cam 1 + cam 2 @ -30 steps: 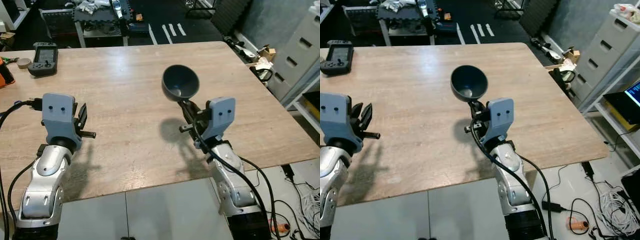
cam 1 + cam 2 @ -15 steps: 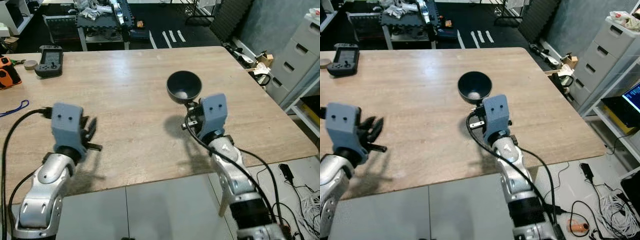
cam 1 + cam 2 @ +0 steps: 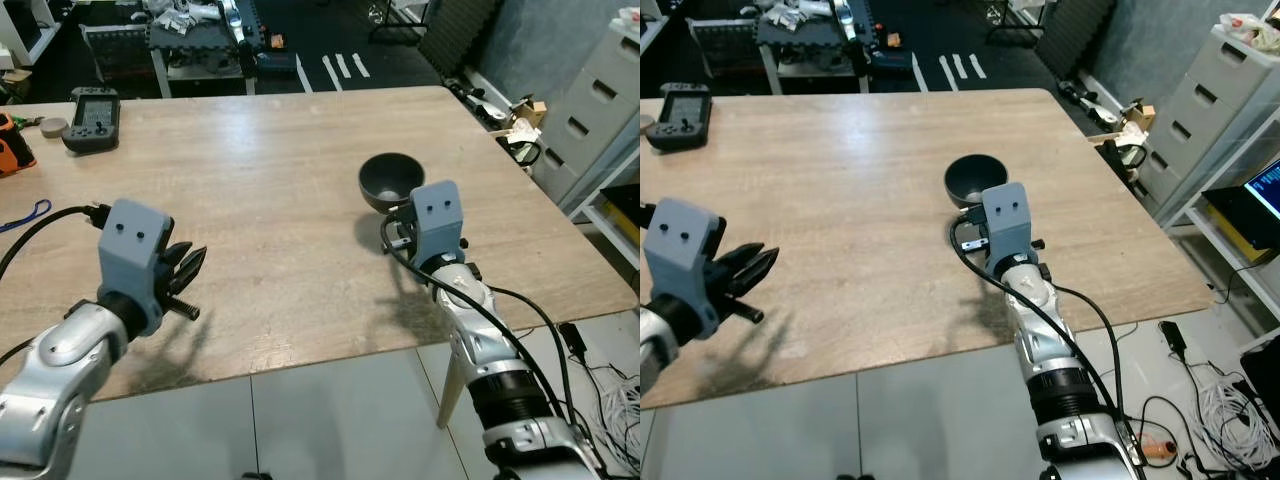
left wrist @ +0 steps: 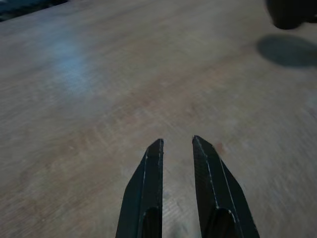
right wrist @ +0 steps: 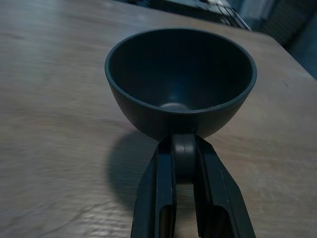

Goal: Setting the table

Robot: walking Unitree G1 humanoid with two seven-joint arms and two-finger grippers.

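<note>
A dark grey bowl (image 3: 391, 181) hangs upright just above the wooden table (image 3: 260, 160), right of centre, and throws a shadow under itself. My right gripper (image 5: 183, 148) is shut on a short stub at the bowl's near side, below the rim (image 5: 181, 111), with one finger on either side of the stub. My left gripper (image 3: 192, 262) hovers low over the table's near left part. In the left wrist view its fingers (image 4: 154, 163) stand a small gap apart with nothing between them, over bare wood.
A black handheld console (image 3: 90, 104) and a small round object (image 3: 52, 126) lie at the table's far left. An orange item (image 3: 10, 155) and a blue cord (image 3: 25, 215) sit at the left edge. White drawers (image 3: 1230, 90) stand to the right, cables (image 3: 1200, 410) on the floor.
My right gripper has carried the bowl lower and to the right, tipping it from tilted toward me to upright near the tabletop. The left arm has shifted a little.
</note>
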